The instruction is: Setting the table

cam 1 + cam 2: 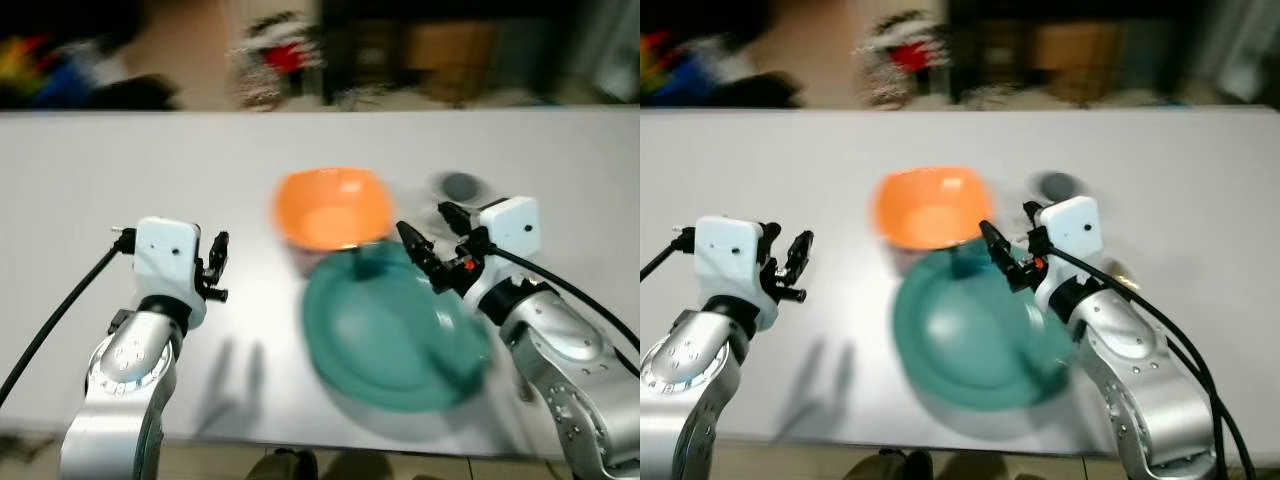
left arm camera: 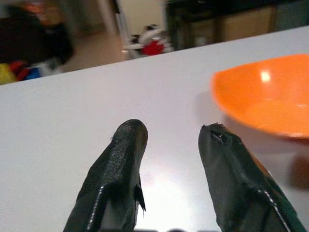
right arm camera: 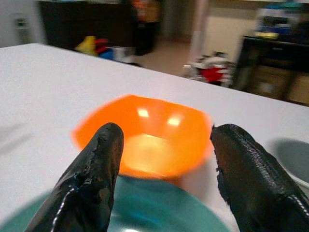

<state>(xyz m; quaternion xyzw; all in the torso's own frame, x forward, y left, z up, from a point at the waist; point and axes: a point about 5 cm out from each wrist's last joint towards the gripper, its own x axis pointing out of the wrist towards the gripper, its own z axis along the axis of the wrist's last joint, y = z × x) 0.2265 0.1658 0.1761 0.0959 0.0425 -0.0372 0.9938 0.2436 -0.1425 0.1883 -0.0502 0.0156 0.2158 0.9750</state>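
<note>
Orange bowl [image 1: 333,207] touching teal plate [image 1: 390,335]

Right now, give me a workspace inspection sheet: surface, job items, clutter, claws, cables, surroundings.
Surface: white table, bare apart from the dishes; images are motion-blurred.
Job's things: orange bowl at mid-table; teal plate nearer the robot, its far rim under or against the bowl; small grey dish beyond the right arm, too blurred to identify.
Clutter: nothing seen on the table.
Claws: left claw open, empty, above bare table left of the bowl; right claw open, empty, over the plate's far edge, pointed at the bowl.
Cables: black cable on the left wrist, black cable along the right arm, both off the dishes.
Surroundings: dark furniture and coloured objects on the floor beyond, blurred.
</note>
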